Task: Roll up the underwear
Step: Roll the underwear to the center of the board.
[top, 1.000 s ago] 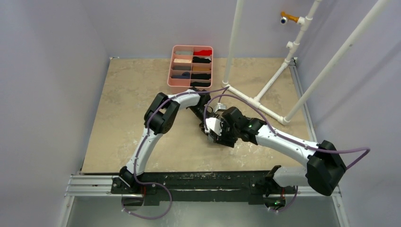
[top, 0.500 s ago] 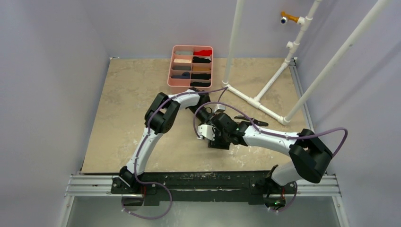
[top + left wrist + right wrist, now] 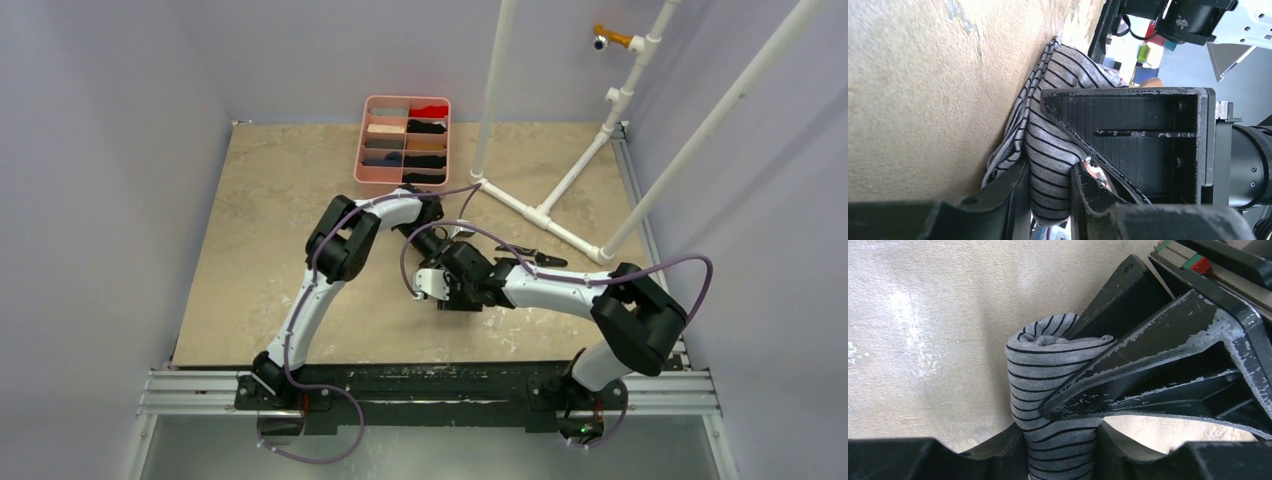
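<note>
Your left gripper (image 3: 1049,172) is clamped on the grey striped underwear (image 3: 1048,365), which is bunched into a tight roll against the table (image 3: 260,200). Your right gripper (image 3: 1060,442) pinches the same roll from the other side, and the two meet mid-table, well short of the pink tray (image 3: 361,140).

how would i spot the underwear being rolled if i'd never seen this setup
Look at the middle of the tan table, where the two arms meet. The striped underwear is the roll caught between the left tool and right tool. It alone is grey with thin black stripes; the clothes in the pink tray at the far edge look plain.
</note>
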You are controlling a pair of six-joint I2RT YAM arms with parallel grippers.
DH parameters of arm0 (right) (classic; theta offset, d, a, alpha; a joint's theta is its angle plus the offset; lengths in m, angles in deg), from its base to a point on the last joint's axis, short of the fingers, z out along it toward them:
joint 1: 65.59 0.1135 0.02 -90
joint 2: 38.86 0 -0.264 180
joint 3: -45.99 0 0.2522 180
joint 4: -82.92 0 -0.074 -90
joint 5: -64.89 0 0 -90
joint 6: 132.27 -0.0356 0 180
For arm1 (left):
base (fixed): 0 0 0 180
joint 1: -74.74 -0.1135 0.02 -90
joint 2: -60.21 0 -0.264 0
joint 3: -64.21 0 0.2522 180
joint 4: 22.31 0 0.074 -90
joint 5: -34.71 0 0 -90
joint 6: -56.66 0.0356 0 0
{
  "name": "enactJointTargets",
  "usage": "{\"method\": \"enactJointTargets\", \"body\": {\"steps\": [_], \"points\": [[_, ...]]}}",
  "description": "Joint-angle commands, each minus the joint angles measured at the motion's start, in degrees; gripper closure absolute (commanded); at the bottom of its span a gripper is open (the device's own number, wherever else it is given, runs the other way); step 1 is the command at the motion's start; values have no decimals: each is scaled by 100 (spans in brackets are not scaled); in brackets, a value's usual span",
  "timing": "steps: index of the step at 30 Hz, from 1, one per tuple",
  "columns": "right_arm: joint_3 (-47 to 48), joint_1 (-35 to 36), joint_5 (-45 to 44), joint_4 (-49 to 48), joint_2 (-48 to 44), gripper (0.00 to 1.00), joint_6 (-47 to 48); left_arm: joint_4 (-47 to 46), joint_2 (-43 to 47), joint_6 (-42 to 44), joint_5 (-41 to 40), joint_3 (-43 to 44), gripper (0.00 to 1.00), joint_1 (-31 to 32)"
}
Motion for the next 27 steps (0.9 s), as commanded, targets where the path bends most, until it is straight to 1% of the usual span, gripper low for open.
{"method": "enactJointTargets", "body": {"steps": [1,3,5,7,9,12,14,18,22,27], "points": [[-97,-14,309,-16,495,66,31,-146,-235,325,-785,-91,98,-40],[-100,-16,370,90,557,75,25,-192,-205,327,-794,-141,90,-55],[-88,-16,430,208,631,84,19,-234,-169,317,-818,-157,80,-68],[-19,-16,550,360,773,90,-9,-296,-117,285,-831,-168,72,-92],[32,-16,656,535,888,100,-28,-352,-73,251,-847,-175,65,-100],[123,-20,876,762,1000,100,-52,-353,25,246,-916,-193,55,-133],[221,-45,1091,993,1084,100,-62,-348,93,256,-972,-216,50,-181],[346,-152,1434,1298,1221,100,-67,-399,256,244,-1092,-255,43,-330],[391,-262,1595,1446,1315,100,-48,-411,386,241,-1287,-289,39,-446],[417,-379,1802,1582,1420,100,-13,-594,610,141,-1500,-507,38,-551]]}}
